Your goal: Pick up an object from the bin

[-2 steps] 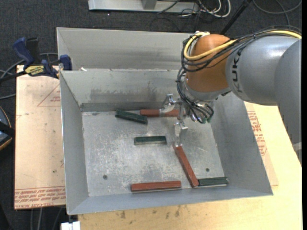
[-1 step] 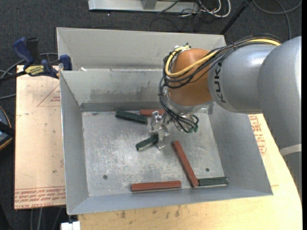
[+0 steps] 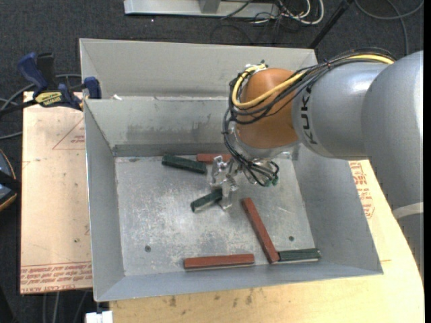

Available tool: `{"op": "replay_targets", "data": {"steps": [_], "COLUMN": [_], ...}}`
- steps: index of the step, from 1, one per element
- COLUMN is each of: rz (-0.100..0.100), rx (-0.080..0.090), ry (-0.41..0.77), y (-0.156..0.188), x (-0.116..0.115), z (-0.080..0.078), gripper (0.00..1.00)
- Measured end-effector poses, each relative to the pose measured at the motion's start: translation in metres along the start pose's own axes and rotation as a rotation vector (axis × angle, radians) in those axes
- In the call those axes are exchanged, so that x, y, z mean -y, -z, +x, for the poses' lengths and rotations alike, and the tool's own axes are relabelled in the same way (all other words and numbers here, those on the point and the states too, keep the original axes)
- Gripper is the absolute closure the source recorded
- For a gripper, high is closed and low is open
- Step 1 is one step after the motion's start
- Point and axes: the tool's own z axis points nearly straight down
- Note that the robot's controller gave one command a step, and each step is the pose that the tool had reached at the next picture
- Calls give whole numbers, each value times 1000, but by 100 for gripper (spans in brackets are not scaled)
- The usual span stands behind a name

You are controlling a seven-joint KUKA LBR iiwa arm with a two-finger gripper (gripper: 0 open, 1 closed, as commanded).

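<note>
My gripper is low in the middle of the bin, right over the right end of a short dark green stick that lies slanted on the floor. That end of the stick is hidden under the gripper. A red stick lies diagonally just to the right of the gripper. Behind it to the left, near the back wall, rests a second dark green stick with a short red piece at its right end.
A long red stick lies along the front wall, and a dark green stick sits in the front right corner. The arm with its orange cover and cables hangs over the back right of the bin.
</note>
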Motion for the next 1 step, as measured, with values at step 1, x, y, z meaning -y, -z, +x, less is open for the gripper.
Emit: {"op": "replay_targets", "data": {"steps": [1], "rz": [-4], "rx": [-19], "ry": [24], "y": [129], "x": [3], "z": [-4], "gripper": [100]}}
